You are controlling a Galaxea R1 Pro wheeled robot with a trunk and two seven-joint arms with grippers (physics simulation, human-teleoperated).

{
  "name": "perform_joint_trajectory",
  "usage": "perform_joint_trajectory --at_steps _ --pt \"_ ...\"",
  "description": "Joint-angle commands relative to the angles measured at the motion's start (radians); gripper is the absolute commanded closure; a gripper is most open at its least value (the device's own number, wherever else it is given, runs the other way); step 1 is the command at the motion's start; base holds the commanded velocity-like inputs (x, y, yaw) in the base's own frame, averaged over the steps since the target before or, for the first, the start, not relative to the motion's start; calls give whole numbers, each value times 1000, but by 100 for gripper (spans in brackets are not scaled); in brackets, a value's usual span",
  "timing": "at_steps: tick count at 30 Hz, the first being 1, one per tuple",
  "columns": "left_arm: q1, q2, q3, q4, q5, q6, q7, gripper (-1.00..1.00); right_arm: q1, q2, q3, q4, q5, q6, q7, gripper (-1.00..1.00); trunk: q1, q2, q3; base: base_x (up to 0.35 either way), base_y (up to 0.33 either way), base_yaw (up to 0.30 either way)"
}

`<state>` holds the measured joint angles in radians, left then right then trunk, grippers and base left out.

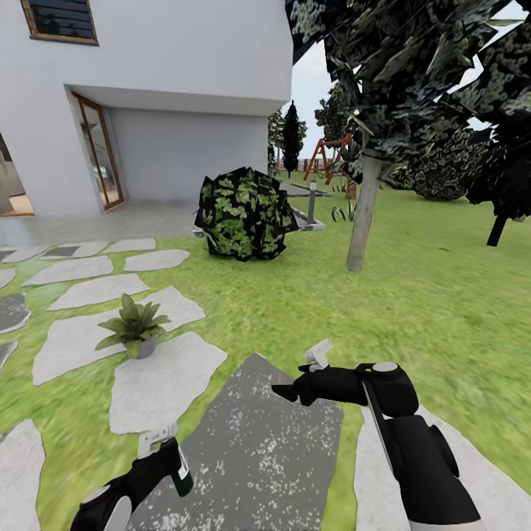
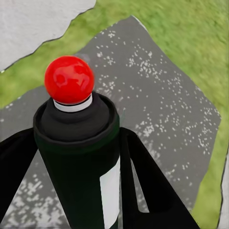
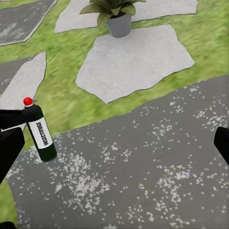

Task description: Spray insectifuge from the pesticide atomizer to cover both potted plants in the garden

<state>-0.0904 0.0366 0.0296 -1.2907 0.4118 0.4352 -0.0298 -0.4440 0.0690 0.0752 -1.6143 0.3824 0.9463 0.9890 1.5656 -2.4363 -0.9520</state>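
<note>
Pesticide atomizer (image 1: 175,466) clamped between fingers of left gripper (image 1: 164,461), above dark speckled stepping stone (image 1: 251,450); right gripper (image 1: 289,391) empty, fingers spread wide; potted plant (image 1: 134,326) standing on pale stone (image 1: 85,339) beyond; round bush (image 1: 245,214) farther off.

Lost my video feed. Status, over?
Left pincer shut on atomizer. Right pincer open, empty. One potted plant ahead-left; path clear.
</note>
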Motion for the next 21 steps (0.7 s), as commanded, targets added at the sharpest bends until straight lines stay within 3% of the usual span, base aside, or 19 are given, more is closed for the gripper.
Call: perform_joint_trajectory --at_steps 1,9,18,21 --pt "0 0 1 -1 4 6 -3 100 -1 1 0 -1 10 4 10 -100 4 -8 -4 0 0 0" --pt "3 -1 1 -1 10 7 -2 100 -1 0 -8 -1 10 5 10 -100 34 -64 -29 0 0 46" --pt "4 0 0 2 9 7 -2 100 -1 0 1 -1 10 4 11 -100 38 -66 -63 0 0 209" --pt "4 0 -2 6 11 6 -2 100 -1 0 -1 -1 10 3 11 -100 38 -66 -63 0 0 96"
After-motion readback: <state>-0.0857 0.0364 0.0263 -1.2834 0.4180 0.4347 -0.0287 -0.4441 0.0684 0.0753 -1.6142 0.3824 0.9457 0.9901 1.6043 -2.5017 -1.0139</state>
